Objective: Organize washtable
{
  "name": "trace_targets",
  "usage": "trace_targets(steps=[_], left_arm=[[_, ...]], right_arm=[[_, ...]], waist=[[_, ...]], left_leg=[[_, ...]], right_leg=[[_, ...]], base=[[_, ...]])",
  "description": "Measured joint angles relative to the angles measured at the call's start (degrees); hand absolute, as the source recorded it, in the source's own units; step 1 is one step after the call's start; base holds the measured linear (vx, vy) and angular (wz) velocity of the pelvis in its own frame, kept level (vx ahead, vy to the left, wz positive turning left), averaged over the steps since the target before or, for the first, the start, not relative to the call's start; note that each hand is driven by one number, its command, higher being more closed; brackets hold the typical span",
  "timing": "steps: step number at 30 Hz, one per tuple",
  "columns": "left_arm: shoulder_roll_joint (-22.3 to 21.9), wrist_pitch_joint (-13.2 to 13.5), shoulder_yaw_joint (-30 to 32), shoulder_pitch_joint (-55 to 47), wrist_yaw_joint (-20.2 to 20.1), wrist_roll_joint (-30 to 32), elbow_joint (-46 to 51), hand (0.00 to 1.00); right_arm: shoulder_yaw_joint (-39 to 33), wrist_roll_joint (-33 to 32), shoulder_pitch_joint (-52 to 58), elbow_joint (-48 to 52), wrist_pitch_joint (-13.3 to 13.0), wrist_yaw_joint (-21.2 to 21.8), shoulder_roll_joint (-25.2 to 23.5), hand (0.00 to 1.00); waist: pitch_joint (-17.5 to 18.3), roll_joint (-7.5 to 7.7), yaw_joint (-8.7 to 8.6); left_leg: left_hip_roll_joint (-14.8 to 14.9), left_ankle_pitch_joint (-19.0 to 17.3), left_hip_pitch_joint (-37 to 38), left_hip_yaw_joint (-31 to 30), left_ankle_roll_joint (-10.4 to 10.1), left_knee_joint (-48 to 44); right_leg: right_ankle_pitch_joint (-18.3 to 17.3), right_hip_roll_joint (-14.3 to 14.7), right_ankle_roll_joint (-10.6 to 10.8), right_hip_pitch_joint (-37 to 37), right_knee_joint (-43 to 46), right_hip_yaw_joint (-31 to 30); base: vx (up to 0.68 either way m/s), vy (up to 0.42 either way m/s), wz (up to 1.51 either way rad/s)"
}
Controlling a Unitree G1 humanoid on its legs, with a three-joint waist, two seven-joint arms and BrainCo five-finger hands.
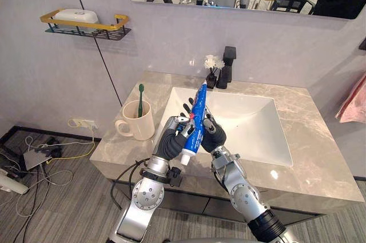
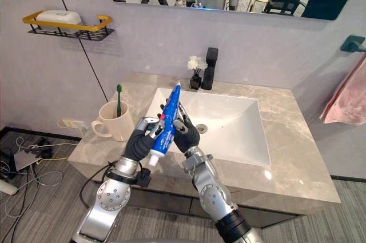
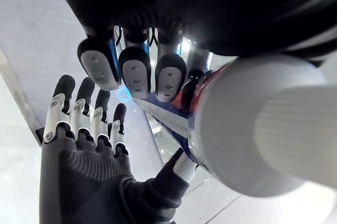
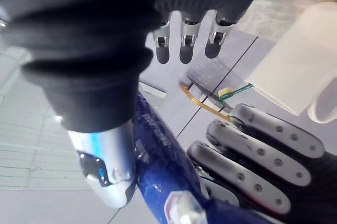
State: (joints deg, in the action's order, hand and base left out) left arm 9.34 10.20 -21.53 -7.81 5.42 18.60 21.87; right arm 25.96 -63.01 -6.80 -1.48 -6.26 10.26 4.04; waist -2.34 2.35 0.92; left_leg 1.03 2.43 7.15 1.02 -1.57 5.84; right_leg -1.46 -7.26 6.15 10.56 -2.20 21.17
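Gripping the toothpaste tube [image 1: 195,118], your left hand [image 1: 170,143] is curling its fingers round the lower half of the blue body. You are holding it in the air above the front rim of the sink [image 1: 257,134], near the front edge of the countertop [image 1: 320,140]. The tube is tilting, with its white cap [image 1: 185,159] pointing down toward you and its flat crimped end pointing up toward the back wall. Your right hand [image 1: 213,134] is standing just beside it on the other side with its fingers straight and slightly spread, pointing up. Its thumb is lying against the tube, as the left wrist view is showing.

A cream mug [image 1: 139,124] is sitting toward the left edge of the countertop with a green toothbrush [image 1: 140,99] standing upright in it. A black faucet [image 1: 227,67] is standing at the back edge behind the sink, with a small vase of white flowers [image 1: 213,63] just beside it. On the wall beyond the left edge, a shelf [image 1: 86,26] with a yellow rail is carrying a white box [image 1: 76,15]. A pink towel [image 1: 355,103] is hanging past the right edge.
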Motion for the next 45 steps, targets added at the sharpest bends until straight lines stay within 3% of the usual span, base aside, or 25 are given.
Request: trace_targets(steps=[18,19,45], left_arm=[[0.5,0.4,-1.6,0.1,-0.3,0.0,-1.8,1.00],[0.6,0.4,-1.6,0.1,-0.3,0.0,-1.8,1.00],[2.9,2.4,-0.7,-0.1,-0.4,-0.1,-4.6,1.00]], right_arm=[[2.0,-2.4,-2.4,0.0,-0.7,-0.3,1.6,0.00],[2.0,-2.7,-2.6,0.0,-0.7,-0.3,1.6,1.00],[3.1,-3.9,-6.5,1.0,0.0,0.0,2.9,1.00]], waist=[[1.2,-0.09,-0.01],[1.3,-0.12,0.00],[1.8,-0.27,0.03]], left_leg=[[0.0,0.2,-0.5,0.4,0.0,0.0],[0.0,0.2,-0.5,0.4,0.0,0.0],[0.1,0.2,-0.5,0.6,0.0,0.0]], right_leg=[[0.2,0.2,-0.3,-0.9,0.1,-0.7],[0.2,0.2,-0.3,-0.9,0.1,-0.8],[0.4,0.2,-0.3,-0.9,0.1,-1.0]], base=[[0.00,0.000,-0.01],[0.00,0.000,0.00],[0.00,0.000,0.00]])
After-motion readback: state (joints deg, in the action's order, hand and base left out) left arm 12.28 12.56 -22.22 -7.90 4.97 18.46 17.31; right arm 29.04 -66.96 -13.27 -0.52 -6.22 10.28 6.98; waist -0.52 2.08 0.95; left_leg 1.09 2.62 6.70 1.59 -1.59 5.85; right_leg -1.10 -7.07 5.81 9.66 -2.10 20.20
